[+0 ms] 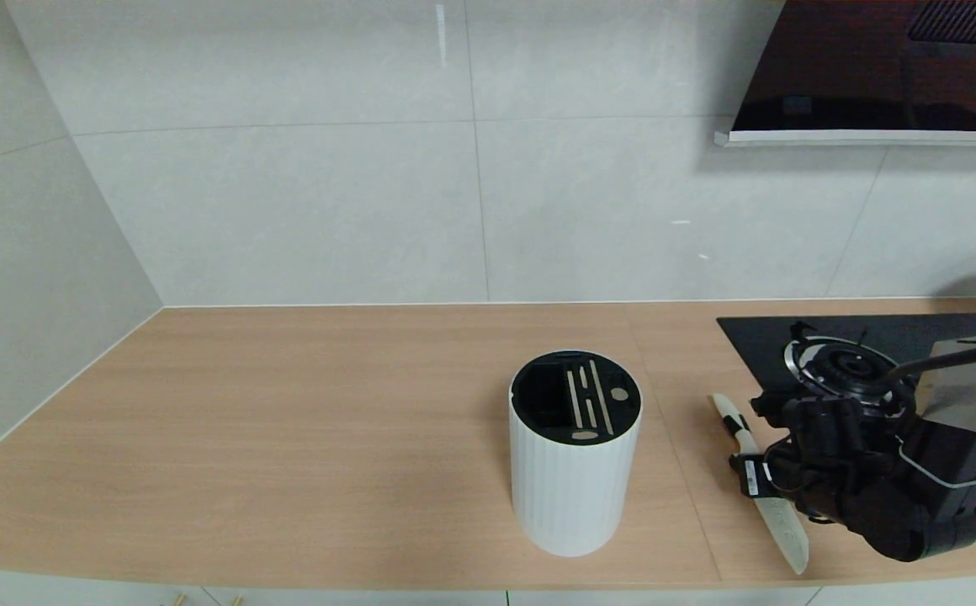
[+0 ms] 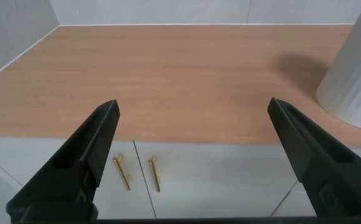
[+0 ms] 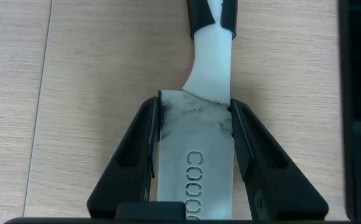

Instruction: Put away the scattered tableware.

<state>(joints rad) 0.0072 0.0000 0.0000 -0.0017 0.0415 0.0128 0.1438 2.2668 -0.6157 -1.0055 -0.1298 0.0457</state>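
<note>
A knife (image 1: pixel 778 522) with a white blade and a black-and-white handle lies on the wooden counter (image 1: pixel 328 421), to the right of the holder. My right gripper (image 1: pixel 759 471) is down over it. In the right wrist view its fingers (image 3: pixel 144 143) press both edges of the blade (image 3: pixel 196 162) close to the handle, so the right gripper (image 3: pixel 195 99) is shut on the knife. A white ribbed cylindrical holder (image 1: pixel 574 480) with a black slotted top stands mid-counter. My left gripper (image 2: pixel 193 109) hangs open in front of the counter's edge, with the holder (image 2: pixel 355 74) off to one side of it.
A black gas hob with a burner (image 1: pixel 846 366) sits at the right, close behind my right arm. A dark long handle (image 1: pixel 951 358) crosses above it. A range hood (image 1: pixel 883 76) hangs at the upper right. Cabinet doors with gold handles (image 2: pixel 154 174) lie below the counter edge.
</note>
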